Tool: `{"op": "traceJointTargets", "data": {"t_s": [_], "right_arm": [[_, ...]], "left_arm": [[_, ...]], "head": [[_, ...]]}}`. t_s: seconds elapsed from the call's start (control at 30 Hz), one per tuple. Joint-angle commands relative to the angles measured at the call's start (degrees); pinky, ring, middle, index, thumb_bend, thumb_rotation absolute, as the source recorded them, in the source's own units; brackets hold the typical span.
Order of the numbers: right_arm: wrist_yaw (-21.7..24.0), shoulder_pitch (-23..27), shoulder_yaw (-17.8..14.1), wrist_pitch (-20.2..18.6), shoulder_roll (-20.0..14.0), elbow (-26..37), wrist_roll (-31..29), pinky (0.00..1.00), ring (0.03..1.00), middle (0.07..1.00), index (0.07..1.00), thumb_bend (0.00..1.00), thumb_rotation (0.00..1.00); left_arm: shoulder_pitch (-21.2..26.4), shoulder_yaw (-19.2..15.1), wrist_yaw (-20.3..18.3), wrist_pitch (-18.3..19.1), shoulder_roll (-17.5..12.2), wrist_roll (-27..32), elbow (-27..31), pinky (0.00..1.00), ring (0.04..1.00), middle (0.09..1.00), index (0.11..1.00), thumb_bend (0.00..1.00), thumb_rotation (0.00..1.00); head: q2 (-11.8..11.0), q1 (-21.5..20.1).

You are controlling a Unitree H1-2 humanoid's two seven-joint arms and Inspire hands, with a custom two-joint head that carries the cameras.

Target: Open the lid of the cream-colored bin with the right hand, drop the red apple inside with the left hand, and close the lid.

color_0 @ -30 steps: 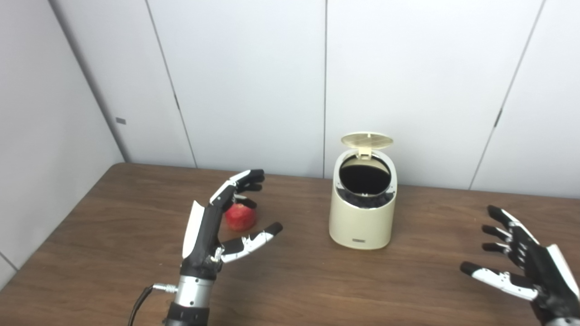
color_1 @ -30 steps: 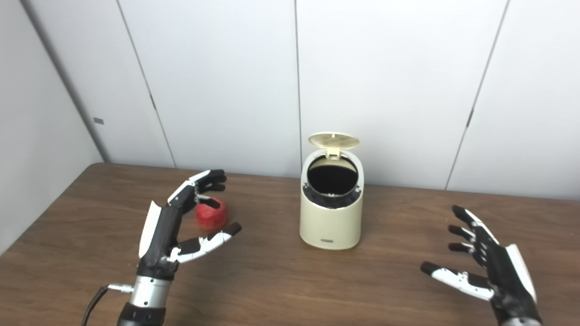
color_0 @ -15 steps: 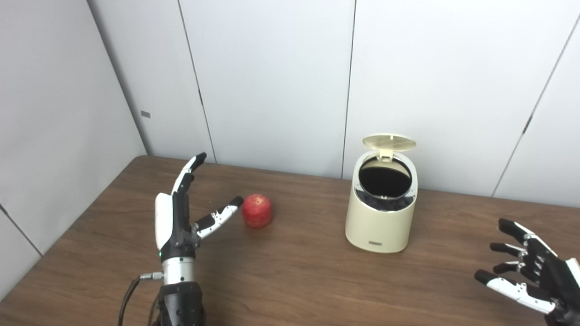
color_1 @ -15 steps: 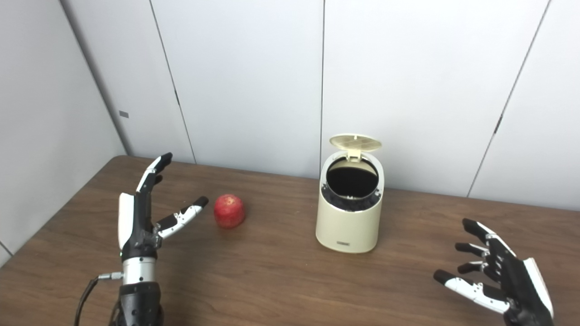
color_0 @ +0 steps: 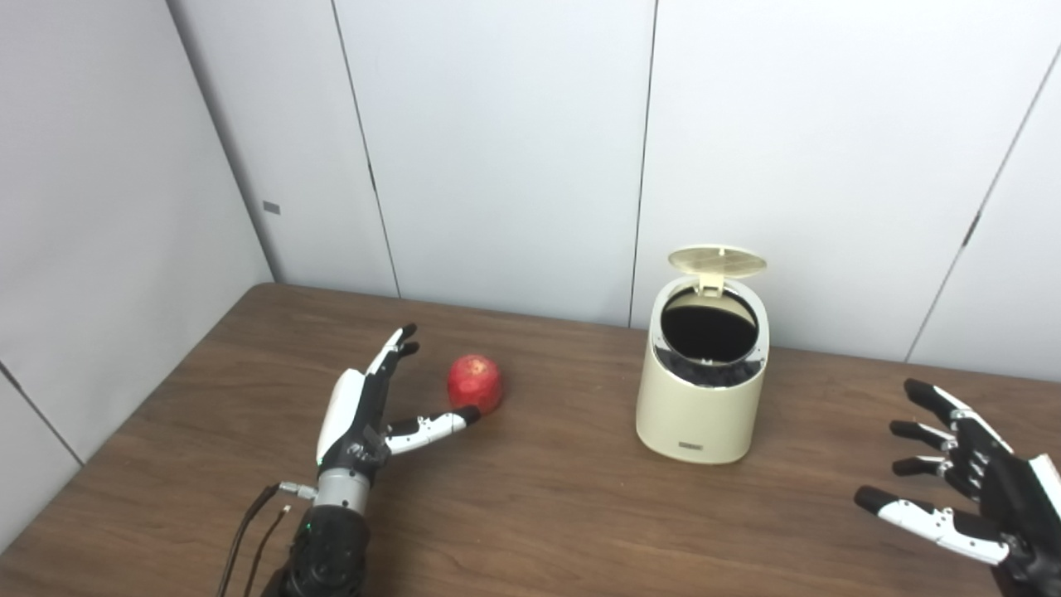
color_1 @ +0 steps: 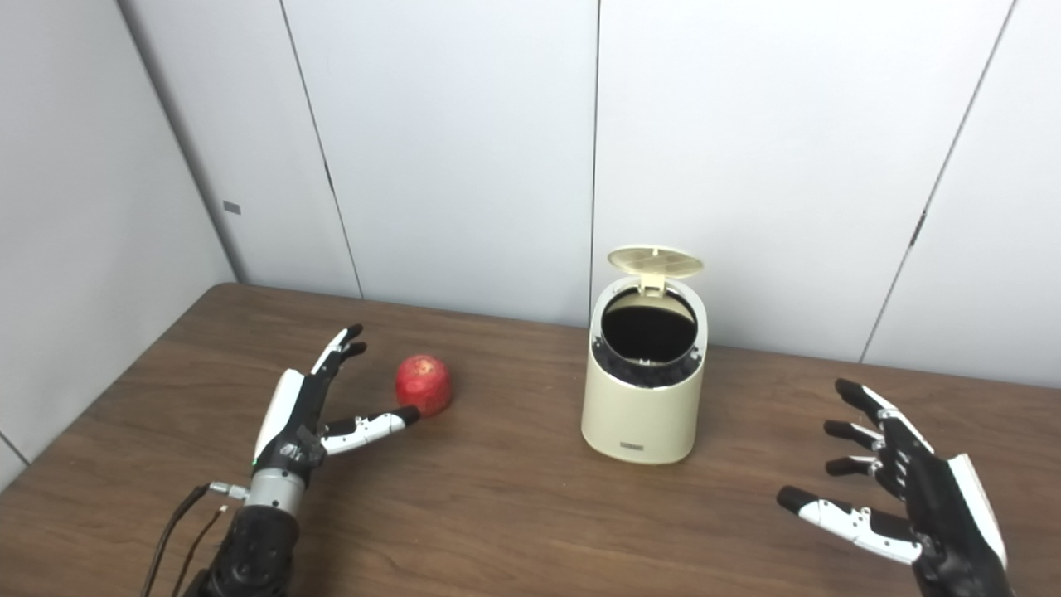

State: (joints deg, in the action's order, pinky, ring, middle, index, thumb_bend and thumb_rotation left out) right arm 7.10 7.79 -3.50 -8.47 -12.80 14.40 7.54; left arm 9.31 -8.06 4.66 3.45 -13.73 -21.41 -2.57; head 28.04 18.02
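Compared with half a second ago, the left hand (color_0: 358, 414) sits lower and closer to the red apple (color_0: 475, 382). It was raised with its fingers pointing up; now it leans forward over the table (color_0: 539, 506), fingers spread and holding nothing. Its thumb (color_0: 439, 424) reaches out to the right, with the tip just under the apple's near side. Whether the tip touches the fruit cannot be told. A second ago the same hand was open in front of the apple, partly hiding it, and it has drawn off since then. The whole picture also shifted between that moment and the next, which is the camera moving.

The apple rests on the table just ahead and to the right of the left hand. The cream-colored bin (color_0: 702, 398) stands well to the right of that hand, between the two hands, with its lid (color_0: 717, 260) tipped up and the dark inside showing.

The right hand (color_1: 903, 489) hovers near the table's right side, well apart from the bin, fingers spread and empty, much as before.

The right eye view shows the right hand whole, wrist included; the left eye view cuts it at the picture's edge. Both views show the cables (color_1: 178, 531) trailing from the left wrist.
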Motion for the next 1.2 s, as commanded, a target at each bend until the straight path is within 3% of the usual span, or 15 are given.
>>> {"op": "traceJointTargets", "data": {"t_s": [0.0,0.03,0.17,0.43,0.8,1.17], "right_arm": [[-0.8,1.1,-0.2,0.0,-0.4,2.8,0.4,0.57,0.772,0.896,0.859,0.66,0.14],[-0.8,1.0,-0.1,-0.3,-0.4,3.1,0.6,0.56,0.768,0.899,0.861,0.65,0.07],[-0.8,0.9,0.2,-2.8,-0.3,5.0,1.7,0.52,0.741,0.89,0.855,0.64,0.0],[-0.3,0.8,1.1,-9.1,-0.1,10.0,2.8,0.51,0.749,0.898,0.849,0.62,0.0],[-0.3,-1.1,0.4,-12.0,-0.4,13.1,2.5,0.58,0.765,0.885,0.856,0.61,0.0],[-0.4,-1.3,0.9,-15.6,0.3,15.8,2.7,0.61,0.787,0.901,0.856,0.59,0.0]], "left_arm": [[2.6,0.8,-0.2,-1.0,-2.0,0.0,0.2,0.9,0.942,0.884,0.951,1.0,0.41],[2.7,1.2,-0.3,-1.0,-2.3,-0.1,-0.1,0.88,0.932,0.879,0.944,1.0,0.41],[3.3,2.8,-0.5,-0.4,-3.0,-0.9,-1.1,0.83,0.893,0.853,0.926,1.0,0.38],[5.2,5.7,2.2,0.9,-2.5,-4.6,-5.2,0.78,0.846,0.816,0.896,0.97,0.3],[9.0,8.1,8.4,-2.5,-2.4,-6.7,-14.9,0.74,0.834,0.812,0.889,0.93,0.29],[10.7,8.9,9.8,-4.4,-2.4,-5.5,-19.1,0.7,0.816,0.81,0.889,0.92,0.32]], "head": [[0.1,-0.1],[0.1,-0.1],[0.2,-0.3],[0.4,-0.8],[1.0,-1.7],[1.5,-2.3]]}}
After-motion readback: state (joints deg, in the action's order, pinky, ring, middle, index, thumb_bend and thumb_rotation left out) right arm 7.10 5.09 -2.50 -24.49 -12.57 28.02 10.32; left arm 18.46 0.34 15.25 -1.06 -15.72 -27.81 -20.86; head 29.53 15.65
